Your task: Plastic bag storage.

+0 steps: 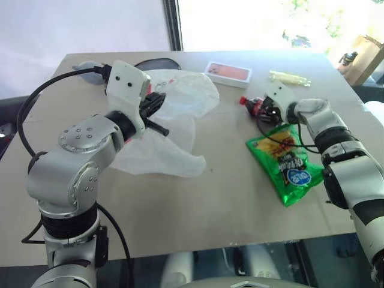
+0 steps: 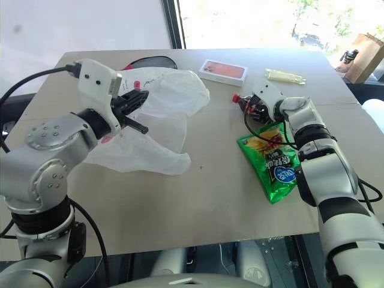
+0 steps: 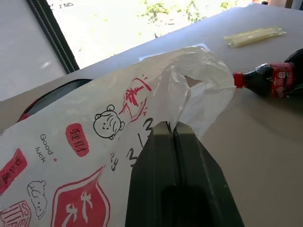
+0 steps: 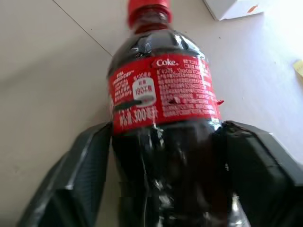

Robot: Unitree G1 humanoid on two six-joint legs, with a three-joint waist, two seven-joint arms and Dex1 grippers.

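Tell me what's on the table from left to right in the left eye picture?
Plastic bag held by the left gripper → white box → cola bottle between the right gripper's fingers → green chip packet.

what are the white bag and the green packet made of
The plastic bag looks like thin, translucent plastic film: crinkled, with red print. The green packet seems to be glossy foil-like plastic; it catches highlights along its creases.
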